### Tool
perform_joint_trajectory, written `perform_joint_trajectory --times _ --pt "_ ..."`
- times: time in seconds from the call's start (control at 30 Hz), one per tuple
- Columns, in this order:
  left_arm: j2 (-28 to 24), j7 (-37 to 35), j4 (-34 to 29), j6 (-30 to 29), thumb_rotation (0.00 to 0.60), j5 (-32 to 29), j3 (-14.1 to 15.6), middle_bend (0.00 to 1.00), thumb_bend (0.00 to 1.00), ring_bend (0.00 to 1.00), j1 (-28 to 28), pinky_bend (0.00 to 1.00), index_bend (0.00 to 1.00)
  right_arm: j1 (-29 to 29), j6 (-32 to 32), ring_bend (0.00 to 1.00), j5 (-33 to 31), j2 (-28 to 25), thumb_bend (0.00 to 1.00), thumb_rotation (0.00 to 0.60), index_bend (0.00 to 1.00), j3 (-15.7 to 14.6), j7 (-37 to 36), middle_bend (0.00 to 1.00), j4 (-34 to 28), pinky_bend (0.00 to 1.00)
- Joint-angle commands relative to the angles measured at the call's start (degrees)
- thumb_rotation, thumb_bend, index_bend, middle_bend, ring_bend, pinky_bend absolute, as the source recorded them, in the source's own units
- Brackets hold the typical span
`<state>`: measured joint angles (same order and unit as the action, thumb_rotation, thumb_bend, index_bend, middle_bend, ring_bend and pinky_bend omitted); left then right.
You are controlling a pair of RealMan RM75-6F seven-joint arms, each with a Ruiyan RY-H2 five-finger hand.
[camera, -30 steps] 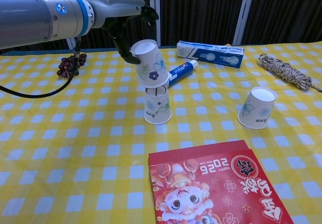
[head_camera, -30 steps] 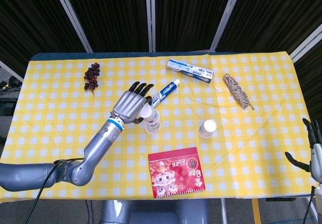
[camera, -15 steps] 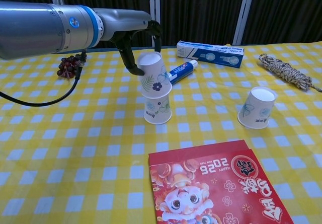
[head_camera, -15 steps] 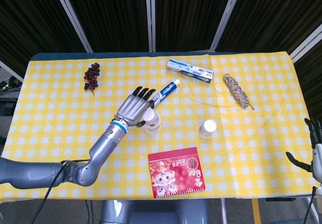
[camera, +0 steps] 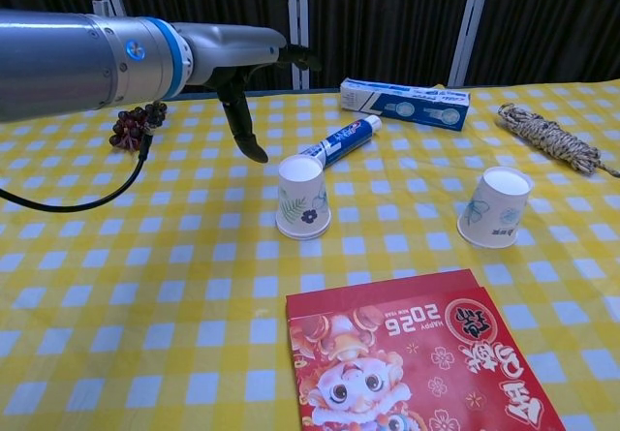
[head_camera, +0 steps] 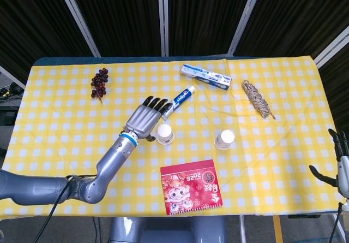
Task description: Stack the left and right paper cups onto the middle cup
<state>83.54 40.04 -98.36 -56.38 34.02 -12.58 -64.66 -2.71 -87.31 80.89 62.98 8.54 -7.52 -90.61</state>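
White paper cups with floral print sit nested upside down as the middle stack (camera: pixel 301 197), the left hand (head_camera: pixel 146 119) hovering spread and empty at its nine o'clock, presumably freeing room, while the remaining inverted paper cup (camera: pixel 495 207) waits at three o'clock and the right hand (head_camera: pixel 339 164) idles open.

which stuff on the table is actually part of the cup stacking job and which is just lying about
Part of the job:
stacked cups, left cup already nested on the middle one
right paper cup, standing alone
left hand, open above the stack

Lying about:
toothpaste tube
toothpaste box
grapes
twine bundle
red calendar
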Motion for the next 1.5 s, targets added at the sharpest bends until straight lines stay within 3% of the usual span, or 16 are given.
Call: perform_joint_trajectory --times 0.03,0.1,0.2,0.37,0.67,0.8,0.9,1.17,1.33,1.5 --pt "-2.0 -2.8 -2.5 -2.3 0.6 3.3 0.8 0.0 0.05 0.0 2.6 0.0 0.0 -0.1 0.1 0.0 0.1 0.1 0.06 0.6 0.0 -0.1 0.1 0.0 0.1 0.0" --pt "-3.3 -3.8 -4.1 -4.1 0.6 5.7 1.9 0.0 0.05 0.0 4.4 0.0 0.0 -0.1 0.2 0.0 0.2 0.2 0.06 0.6 0.0 -0.2 0.3 0.0 0.1 0.0" --pt "-6.5 -4.3 -7.2 -8.3 0.6 11.7 6.0 0.0 0.05 0.0 8.6 0.0 0.0 -0.3 0.1 0.0 0.7 0.4 0.06 0.6 0.01 -0.3 0.9 0.0 0.1 0.0" --pt "-11.7 -8.6 -9.4 -19.6 0.6 26.2 14.7 0.0 0.05 0.0 19.4 0.0 0.0 -0.4 0.1 0.0 1.0 0.8 0.06 0.6 0.03 -0.6 2.3 0.0 -0.5 0.0" --pt "-14.9 -20.9 -3.5 -36.1 0.6 43.4 24.6 0.0 0.05 0.0 37.6 0.0 0.0 -3.2 2.8 0.0 3.2 1.4 0.07 0.6 0.17 -0.8 6.5 0.0 -3.9 0.0" --pt "-13.9 -24.0 -0.8 -40.3 0.6 46.1 26.3 0.0 0.05 0.0 43.1 0.0 0.0 -5.4 5.1 0.0 3.2 1.5 0.07 0.6 0.29 -0.2 10.5 0.01 -6.7 0.0" --pt "-13.3 -24.7 1.6 -42.9 0.6 48.5 27.4 0.0 0.05 0.0 46.6 0.0 0.0 -8.1 9.5 0.0 0.8 1.6 0.07 0.6 0.31 0.7 14.3 0.02 -10.3 0.0" --pt "-13.6 -25.5 2.7 -43.2 0.6 51.1 25.3 0.0 0.05 0.0 49.1 0.0 0.0 -17.1 19.5 0.0 -10.4 7.2 0.08 0.6 0.29 4.7 26.8 0.0 -15.3 0.0" --pt "-14.7 -26.8 2.5 -42.2 0.6 53.0 24.3 0.0 0.05 0.0 50.3 0.0 0.0 -23.2 23.5 0.0 -20.8 12.3 0.11 0.6 0.26 6.9 35.5 0.0 -14.3 0.0" --pt "-15.7 -28.7 2.1 -41.6 0.6 53.8 22.9 0.0 0.05 0.0 51.2 0.0 0.0 -27.4 24.0 0.0 -27.2 16.1 0.15 0.6 0.24 7.9 41.0 0.0 -12.2 0.0"
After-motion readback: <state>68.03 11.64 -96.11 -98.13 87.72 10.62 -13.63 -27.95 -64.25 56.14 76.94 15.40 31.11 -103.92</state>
